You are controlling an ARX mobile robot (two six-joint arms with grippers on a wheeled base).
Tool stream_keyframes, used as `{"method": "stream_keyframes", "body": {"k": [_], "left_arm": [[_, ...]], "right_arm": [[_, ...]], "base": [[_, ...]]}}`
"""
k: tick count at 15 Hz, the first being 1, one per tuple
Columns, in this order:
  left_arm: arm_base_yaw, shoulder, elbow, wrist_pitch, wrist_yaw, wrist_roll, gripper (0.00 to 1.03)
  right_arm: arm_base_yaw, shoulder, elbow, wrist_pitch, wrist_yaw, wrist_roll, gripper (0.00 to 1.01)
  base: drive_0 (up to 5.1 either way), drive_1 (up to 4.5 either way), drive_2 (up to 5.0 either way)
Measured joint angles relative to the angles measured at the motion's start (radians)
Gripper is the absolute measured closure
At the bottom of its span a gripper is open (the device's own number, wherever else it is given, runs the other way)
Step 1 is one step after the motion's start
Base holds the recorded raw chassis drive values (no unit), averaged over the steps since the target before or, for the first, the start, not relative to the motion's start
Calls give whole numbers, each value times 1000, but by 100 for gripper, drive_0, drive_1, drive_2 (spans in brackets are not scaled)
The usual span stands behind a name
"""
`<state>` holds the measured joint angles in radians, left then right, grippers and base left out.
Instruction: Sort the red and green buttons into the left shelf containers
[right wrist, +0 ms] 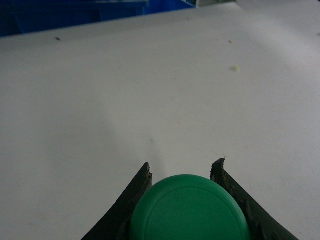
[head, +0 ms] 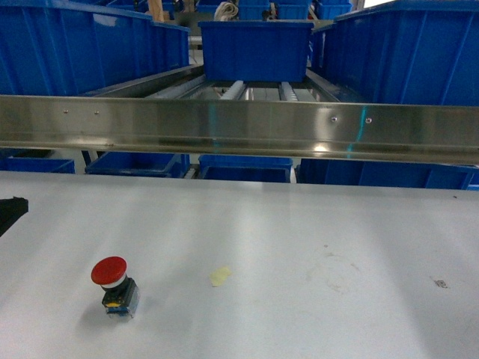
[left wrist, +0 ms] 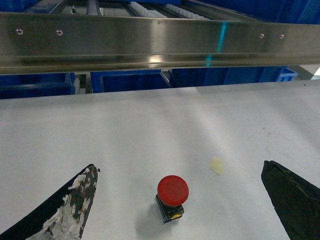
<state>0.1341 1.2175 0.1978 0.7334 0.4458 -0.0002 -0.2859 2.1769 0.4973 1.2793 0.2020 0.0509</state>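
Observation:
The red button stands upright on the white table at the front left, with a red mushroom cap on a blocky dark body. In the left wrist view it sits between the wide-apart fingers of my open left gripper, touching neither. Only a black tip of that gripper shows at the head view's left edge. My right gripper is shut on the green button, whose round green cap fills the gap between the fingers, above the table. A blue left shelf container stands behind the rail.
A steel rail runs across in front of the roller shelf. More blue tubs stand at the centre and right, others below. A small yellowish scrap lies on the table right of the red button.

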Motion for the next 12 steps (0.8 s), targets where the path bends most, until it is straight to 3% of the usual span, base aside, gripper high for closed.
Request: {"method": "stream_keyframes", "body": {"k": [4, 9, 12], "left_arm": [[0, 0, 0, 0, 0, 0, 5], [0, 0, 0, 0, 0, 0, 5], [0, 0, 0, 0, 0, 0, 5]], "right_arm": [[18, -320, -114, 2, -121, 2, 70], [-24, -797, -156, -288, -354, 1, 70], [-13, -926, -190, -407, -425, -3, 70]], "base": [[0, 0, 0], [0, 0, 0], [0, 0, 0]]}}
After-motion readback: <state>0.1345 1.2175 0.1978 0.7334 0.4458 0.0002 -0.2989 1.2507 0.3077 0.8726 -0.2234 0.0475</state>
